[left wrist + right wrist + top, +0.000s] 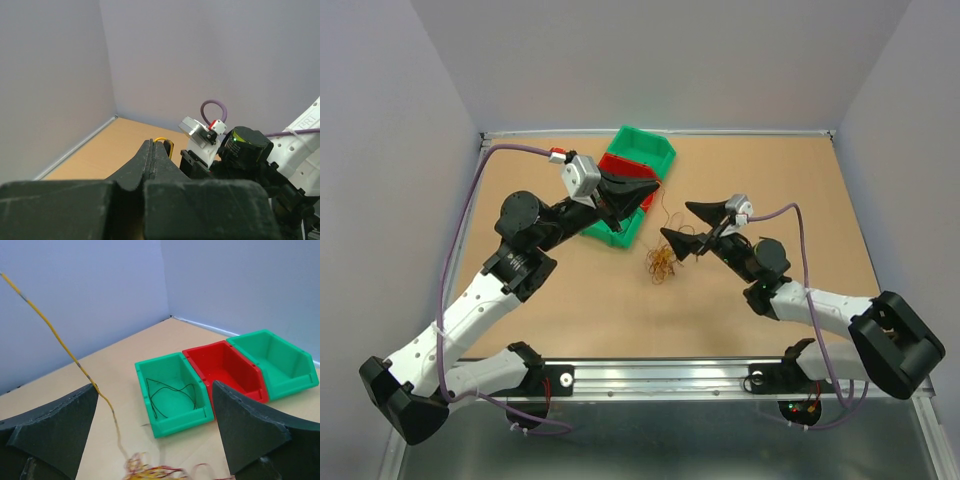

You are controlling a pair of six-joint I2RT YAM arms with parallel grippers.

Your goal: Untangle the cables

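Observation:
A small curly tangle of orange-yellow and reddish cables [660,263] hangs above the table centre; it shows blurred at the bottom of the right wrist view [150,472]. One orange-yellow strand [75,360] rises taut from it up and left. My left gripper [650,188] is shut above the bins, with a yellow cable loop [162,140] at its tip [152,145]. My right gripper [675,219] is open just above and right of the tangle, its jaws wide apart [154,387]; the strand brushes its left finger. A dark cable [167,392] lies in the near green bin.
Three bins stand in a row at the back left: a near green bin [180,422], a red bin [200,372] and a far green bin [295,385]. They also show under my left gripper in the top view [645,148]. Grey walls enclose the table.

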